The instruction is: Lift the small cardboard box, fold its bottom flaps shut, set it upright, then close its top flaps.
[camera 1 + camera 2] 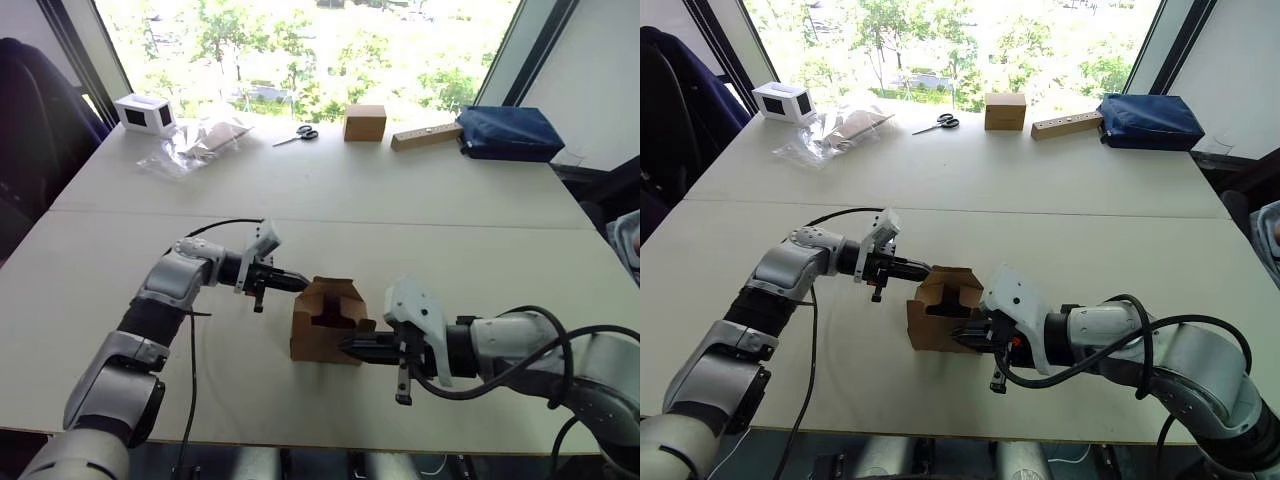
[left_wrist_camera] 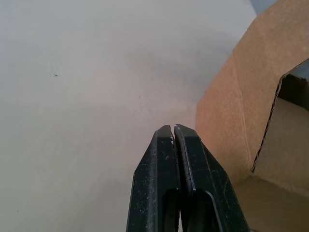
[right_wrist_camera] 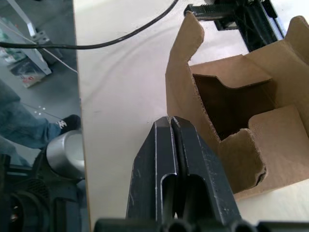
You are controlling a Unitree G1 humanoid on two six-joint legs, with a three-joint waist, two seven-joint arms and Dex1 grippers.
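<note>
Flanking small cardboard box [image 1: 325,322]: left hand [image 1: 300,282], right hand [image 1: 347,346], both pinched closed, empty.

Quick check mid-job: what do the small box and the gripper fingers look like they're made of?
The small cardboard box looks like plain brown corrugated cardboard, matte and unprinted; the fluted layer shows along its cut flap edges. The fingers of the right gripper look like black hard plastic, though coated metal is possible: smooth, with a slight sheen and fine scuffs. The left gripper looks the same.
</note>
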